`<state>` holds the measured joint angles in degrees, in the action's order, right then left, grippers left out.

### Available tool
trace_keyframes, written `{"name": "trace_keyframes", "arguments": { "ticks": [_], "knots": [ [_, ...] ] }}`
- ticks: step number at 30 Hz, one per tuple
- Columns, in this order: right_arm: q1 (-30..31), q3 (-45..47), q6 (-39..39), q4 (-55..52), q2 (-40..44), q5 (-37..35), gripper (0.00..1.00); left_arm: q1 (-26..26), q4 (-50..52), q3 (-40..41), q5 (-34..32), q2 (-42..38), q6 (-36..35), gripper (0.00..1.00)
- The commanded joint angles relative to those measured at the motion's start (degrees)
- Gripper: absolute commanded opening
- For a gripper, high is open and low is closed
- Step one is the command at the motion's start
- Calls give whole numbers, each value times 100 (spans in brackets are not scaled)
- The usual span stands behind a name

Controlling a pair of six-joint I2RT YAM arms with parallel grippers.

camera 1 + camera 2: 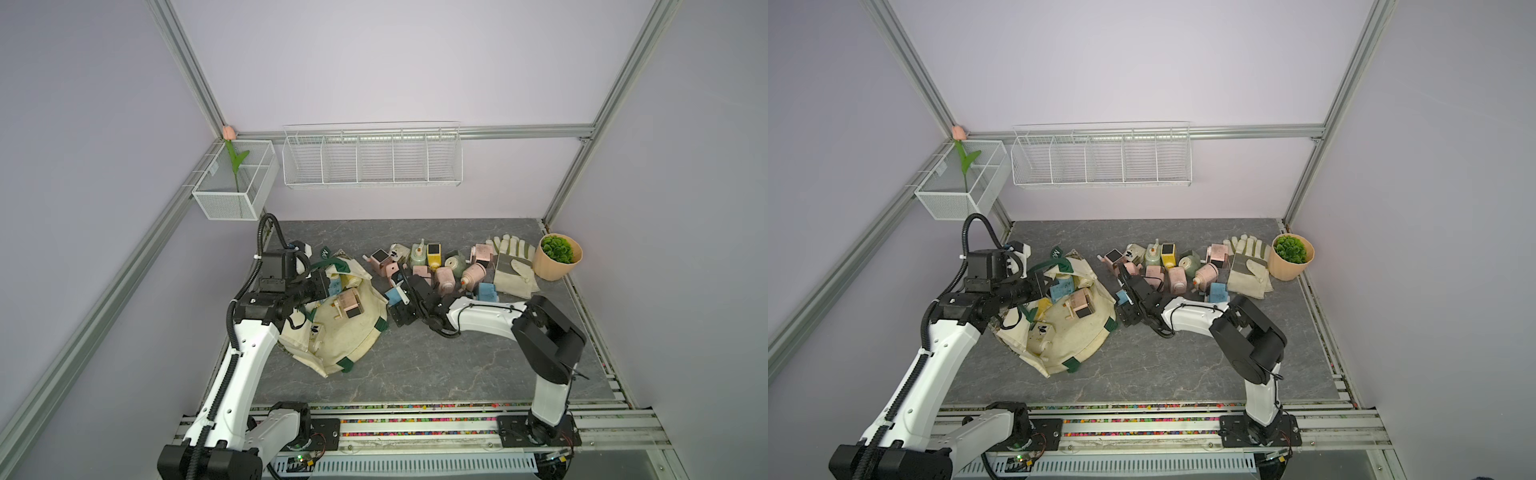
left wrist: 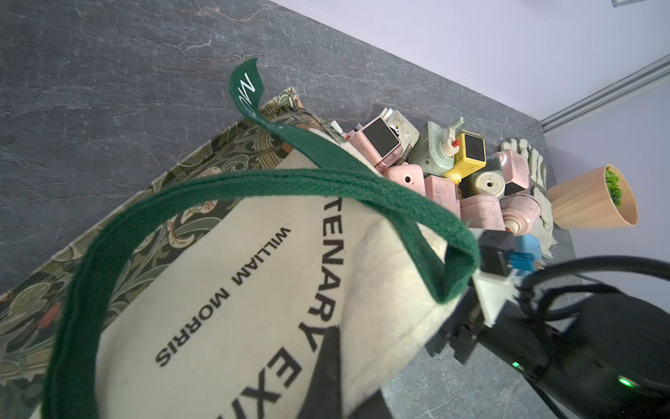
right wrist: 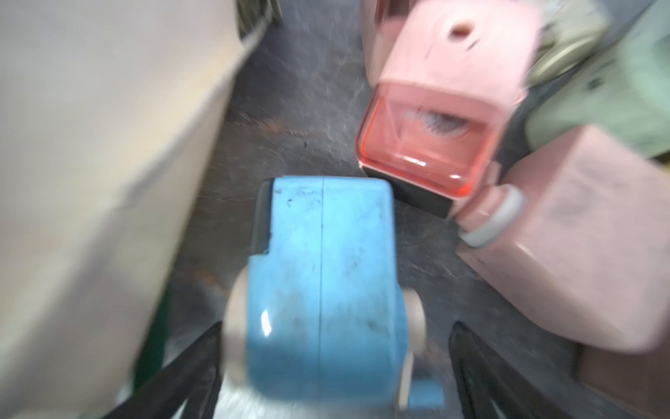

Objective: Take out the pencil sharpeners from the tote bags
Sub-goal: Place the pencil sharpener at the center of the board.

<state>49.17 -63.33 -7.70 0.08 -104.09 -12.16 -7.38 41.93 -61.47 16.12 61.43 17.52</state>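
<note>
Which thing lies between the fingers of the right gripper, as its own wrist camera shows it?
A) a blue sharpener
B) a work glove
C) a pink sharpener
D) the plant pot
A: in the right wrist view the blue sharpener lies between the spread fingers of the right gripper, beside the tote bag, with a gap showing on each side of it.

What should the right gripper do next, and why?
Probably the right gripper should close on the blue pencil sharpener. Its jaws stand open either side of it, it seems to rest on the table, and a pink pencil sharpener lies in the tote bag.
</note>
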Motion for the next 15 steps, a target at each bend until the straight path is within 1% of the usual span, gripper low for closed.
{"name": "trace_keyframes", "arguments": {
  "ticks": [1, 4, 8, 10, 12, 15],
  "knots": [
    [-12, 387, 4, 370, 772, 41, 93, 35, -62, 56, 50, -184, 76, 0],
    [-2, 676, 32, 450, 1253, 111, 96, 35, -60, 48, 56, -163, 76, 0],
    [124, 1049, 116, 746, 1855, 433, 100, 44, -62, 47, 66, -158, 76, 0],
    [331, 1233, 201, 913, 2166, 548, 99, 52, -71, 48, 80, -158, 85, 0],
    [617, 1453, 321, 1089, 2437, 507, 98, 52, -71, 48, 91, -160, 85, 0],
    [1085, 1489, 503, 1149, 2633, 563, 97, 61, -80, 52, 107, -149, 85, 0]
  ]
}}
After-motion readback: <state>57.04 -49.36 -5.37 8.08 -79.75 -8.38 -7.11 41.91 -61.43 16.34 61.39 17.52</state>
